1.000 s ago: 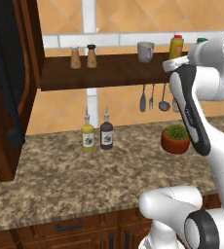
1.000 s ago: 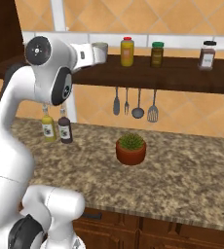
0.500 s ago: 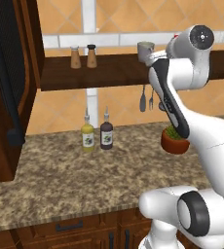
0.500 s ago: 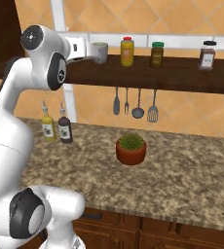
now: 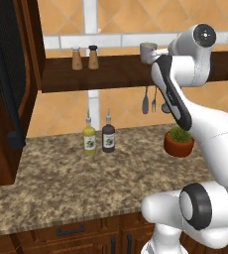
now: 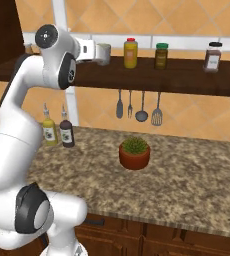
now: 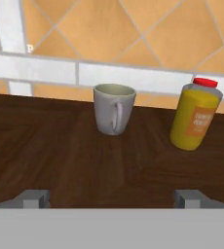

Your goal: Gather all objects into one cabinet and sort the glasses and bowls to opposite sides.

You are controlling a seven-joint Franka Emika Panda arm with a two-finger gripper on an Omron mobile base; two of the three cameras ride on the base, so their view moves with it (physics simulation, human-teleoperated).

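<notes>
Hand view: on dark wooden wall shelf [image 7: 60, 146], pale grey-white handled mug [image 7: 114, 108] upright, handle facing camera, just left of yellow red-capped bottle [image 7: 196, 120]; end effector [image 7: 111, 198] spread wide, grasping nothing, short of mug.

Labels in the kitchen scene.
The yellow bottle [image 7: 196, 116] carries a printed label, its lettering too blurred to read.

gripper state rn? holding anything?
Gripper: open, jaws spread wide, holding nothing. It is aimed at the mug on the wooden shelf, not touching it.
</notes>
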